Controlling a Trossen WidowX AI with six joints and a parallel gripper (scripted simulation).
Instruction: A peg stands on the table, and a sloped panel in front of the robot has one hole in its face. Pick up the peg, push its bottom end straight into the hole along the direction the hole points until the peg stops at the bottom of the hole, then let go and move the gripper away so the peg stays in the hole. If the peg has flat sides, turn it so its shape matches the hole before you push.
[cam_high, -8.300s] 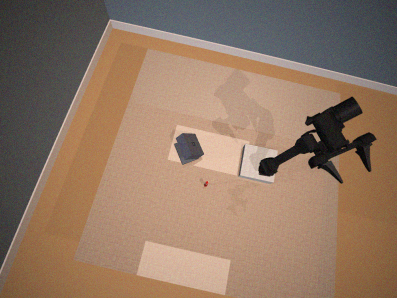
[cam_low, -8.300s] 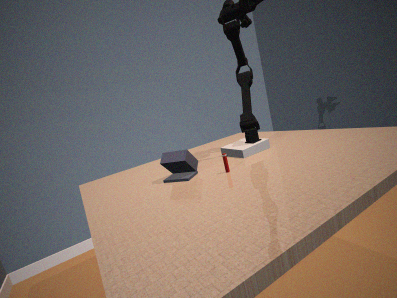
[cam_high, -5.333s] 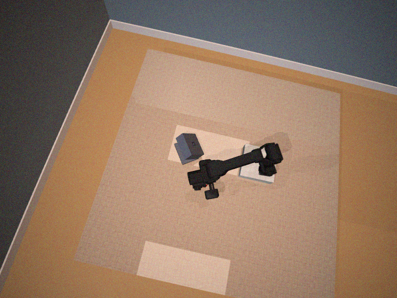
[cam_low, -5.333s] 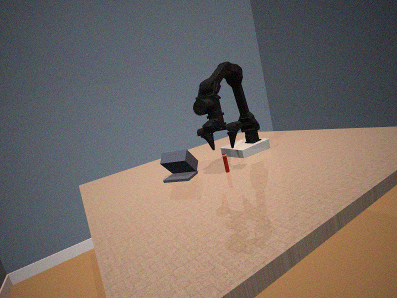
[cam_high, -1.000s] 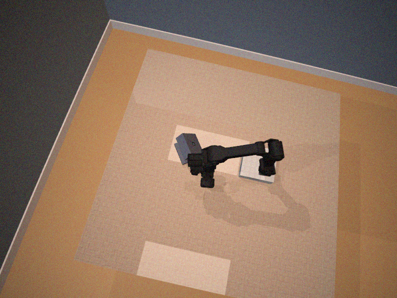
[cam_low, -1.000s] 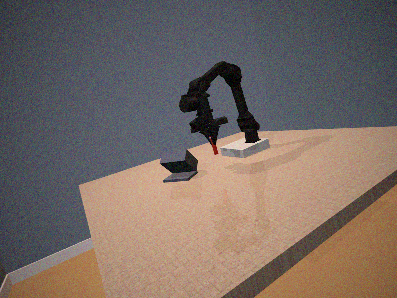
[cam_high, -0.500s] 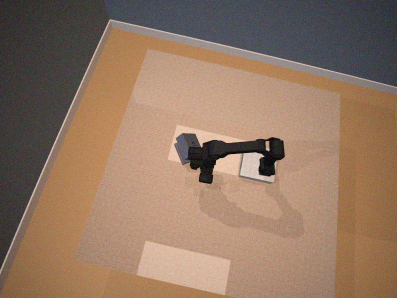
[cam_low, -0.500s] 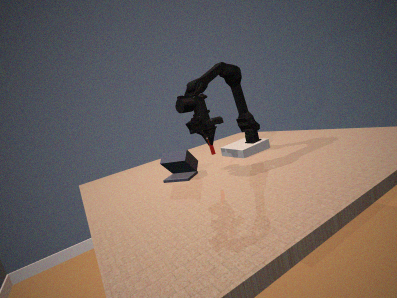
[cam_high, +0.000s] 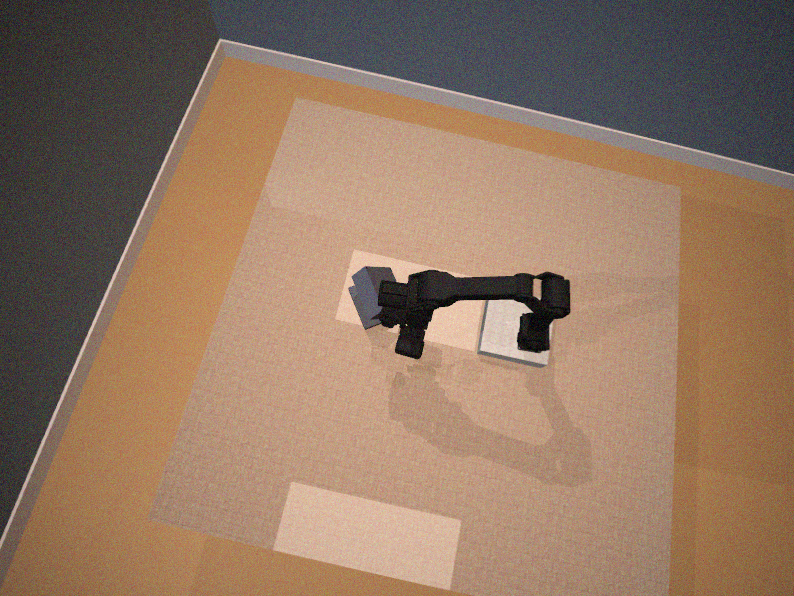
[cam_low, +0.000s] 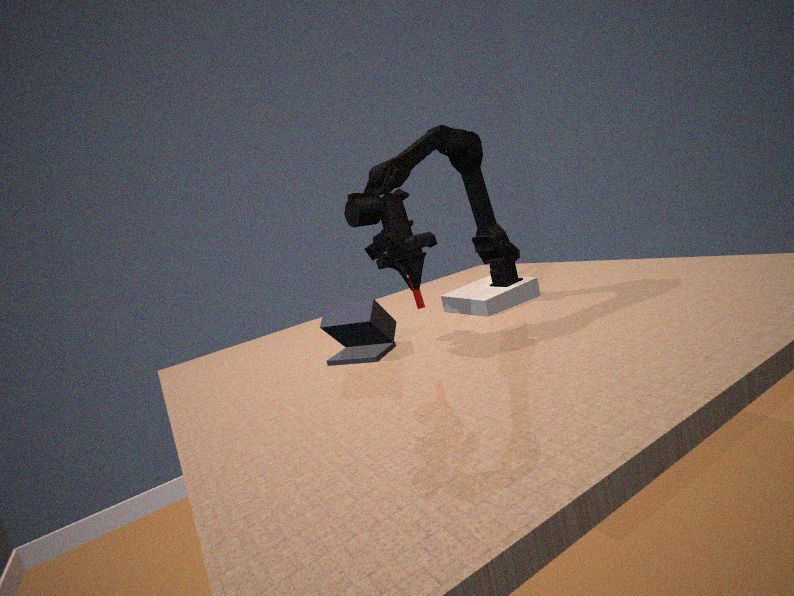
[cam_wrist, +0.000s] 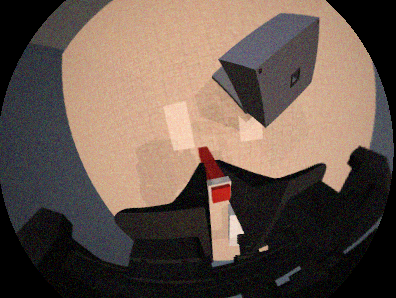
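Note:
A red, flat-sided peg (cam_low: 418, 299) (cam_wrist: 212, 167) is held in my gripper (cam_low: 415, 286) (cam_wrist: 209, 165), which is shut on its upper part. The peg's lower end points down and hangs in the air above the table. The grey-blue sloped panel (cam_high: 366, 306) (cam_low: 349, 318) (cam_wrist: 292, 37) stands on its flat foot, beside the peg and apart from it. Its square dark hole (cam_wrist: 295, 77) faces up toward the wrist camera's side. In the top view the arm hides the peg, the fingertips and part of the panel; in the exterior view the hole does not show.
The arm rises from a white base block (cam_high: 503, 334) (cam_low: 466, 305) on the pale table (cam_high: 307, 417) (cam_low: 320, 461). The base stands on the far side of the gripper from the panel. Bright light patches and arm shadows fall on the table.

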